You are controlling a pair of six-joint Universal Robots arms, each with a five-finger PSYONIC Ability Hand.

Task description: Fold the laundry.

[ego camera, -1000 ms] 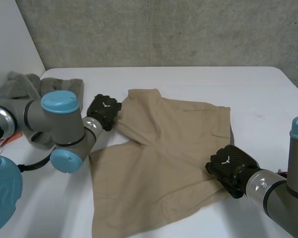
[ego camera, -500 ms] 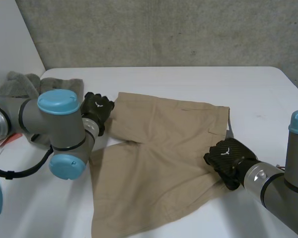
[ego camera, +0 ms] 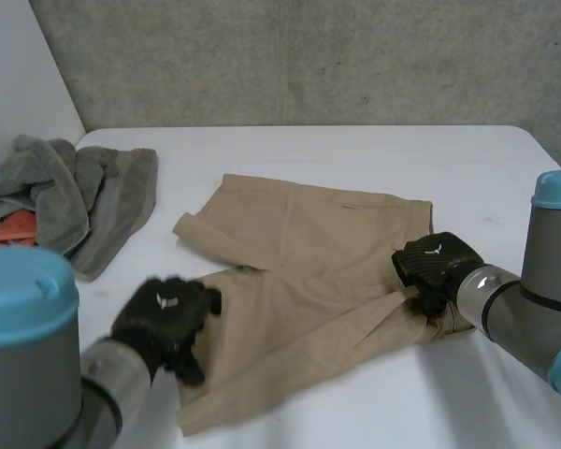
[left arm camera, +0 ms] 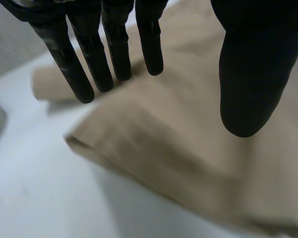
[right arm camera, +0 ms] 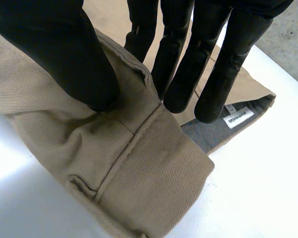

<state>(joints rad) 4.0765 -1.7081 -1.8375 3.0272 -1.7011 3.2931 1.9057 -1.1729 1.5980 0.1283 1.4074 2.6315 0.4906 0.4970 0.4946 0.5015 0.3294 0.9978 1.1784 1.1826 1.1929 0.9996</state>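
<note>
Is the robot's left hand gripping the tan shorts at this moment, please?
No, the left hand has straight fingers held apart from its thumb over the tan shorts, pinching no cloth.

Grey concrete wall [ego camera: 309,56] bhd white tbl [ego camera: 355,154].

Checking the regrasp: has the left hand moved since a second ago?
Yes. The left hand has drawn back from beside the towel, nearer the robot, and is open at the shorts' near leg.
</note>
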